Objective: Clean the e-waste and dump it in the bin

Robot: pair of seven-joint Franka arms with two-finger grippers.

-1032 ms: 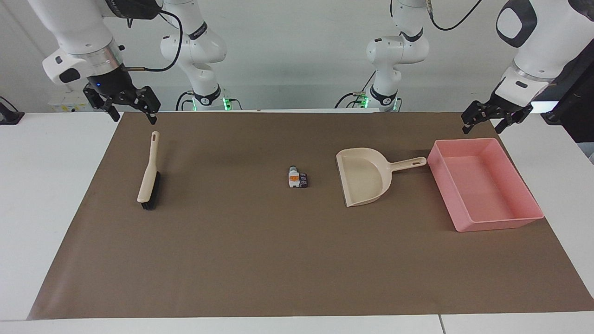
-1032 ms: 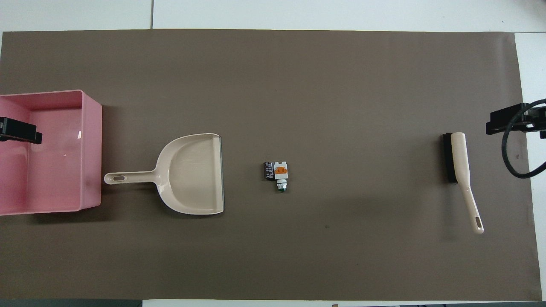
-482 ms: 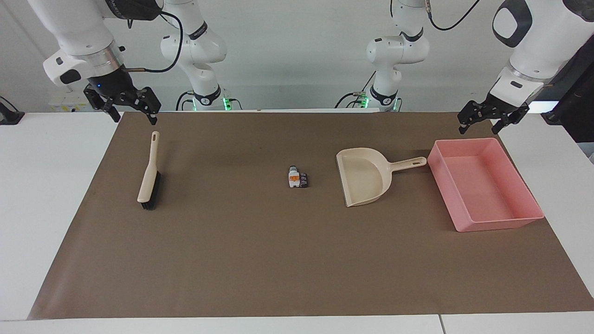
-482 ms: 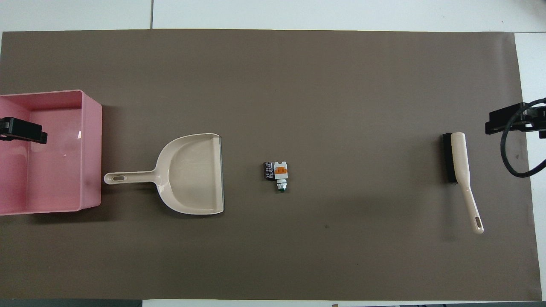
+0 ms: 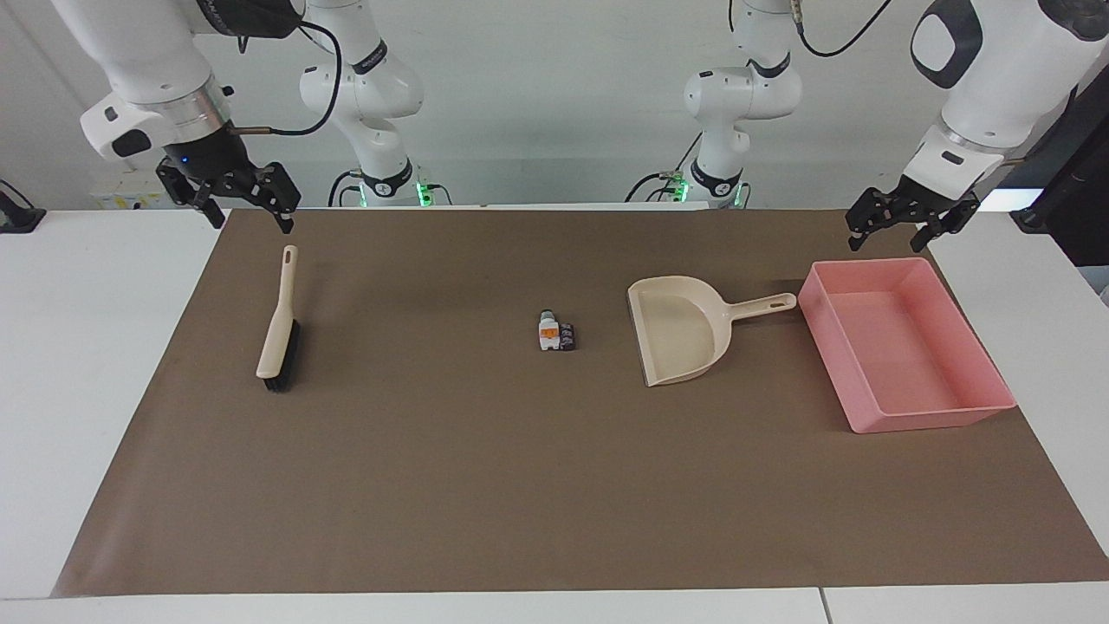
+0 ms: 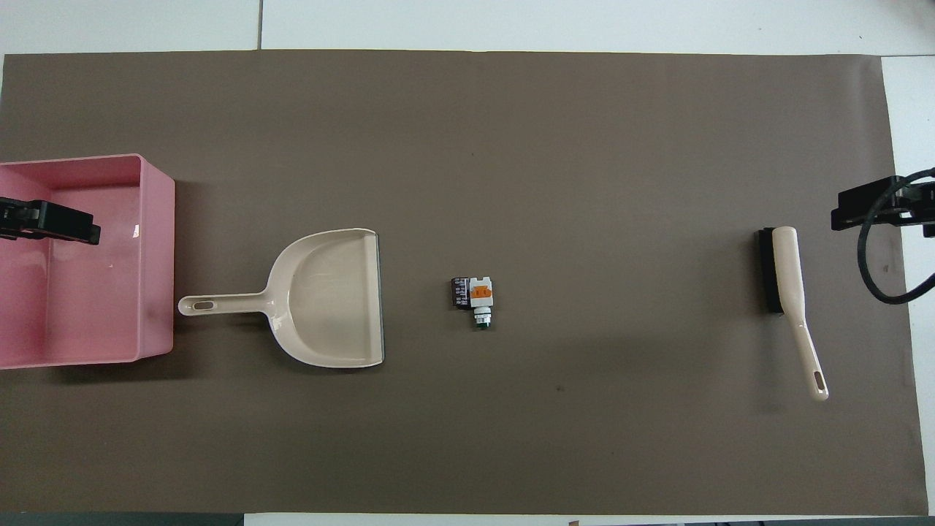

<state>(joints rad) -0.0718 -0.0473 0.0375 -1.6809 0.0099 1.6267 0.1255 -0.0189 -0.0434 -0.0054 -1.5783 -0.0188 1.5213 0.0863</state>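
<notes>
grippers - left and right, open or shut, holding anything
Left gripper: open, holding nothing, in the air by the pink bin.
Right gripper: open, holding nothing, in the air near the brush handle.

White table point(image 5: 104, 347) (brown mat point(image 5: 520, 485) on top) before pale wall point(image 5: 554, 87).

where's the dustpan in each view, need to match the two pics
Facing view: the dustpan lies right of centre, handle pointing at the pink bin.
Overhead view: the dustpan lies left of centre, handle again toward the bin.
Shared landmark: the e-waste at mid-mat, off the pan's open edge.
</notes>
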